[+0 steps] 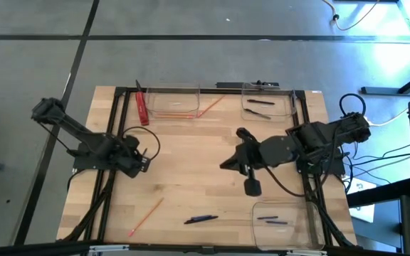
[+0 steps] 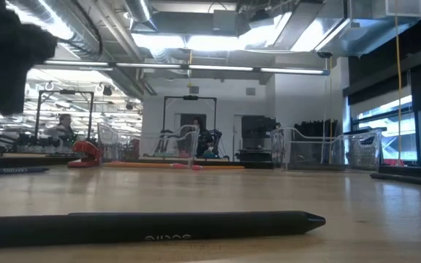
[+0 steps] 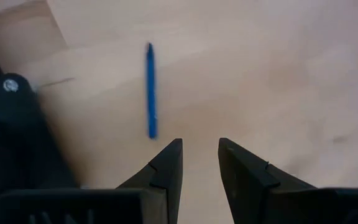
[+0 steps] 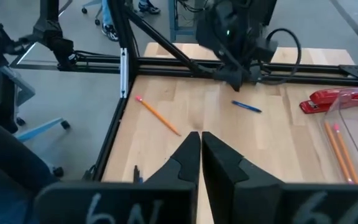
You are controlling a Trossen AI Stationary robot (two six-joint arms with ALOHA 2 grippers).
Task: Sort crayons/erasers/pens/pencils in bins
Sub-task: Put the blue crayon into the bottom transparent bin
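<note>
My left gripper (image 3: 201, 149) is open and empty, low over the left half of the table (image 1: 144, 162). A short blue crayon (image 3: 150, 90) lies flat on the wood just ahead of its fingers and also shows in the right wrist view (image 4: 246, 107). My right gripper (image 4: 199, 140) is shut and empty above the table's middle (image 1: 224, 166). A dark pen (image 1: 200, 219) and an orange pencil (image 1: 146, 217) lie near the front edge. The dark pen fills the low view's foreground (image 2: 148, 225).
Three clear bins: far left (image 1: 173, 103) with pencils, one pencil (image 1: 212, 107) lying on the table just right of it; far right (image 1: 267, 105) with pens; near right (image 1: 283, 220) with crayons. A red stapler (image 1: 142, 108) lies beside the far-left bin. A black frame edges the table.
</note>
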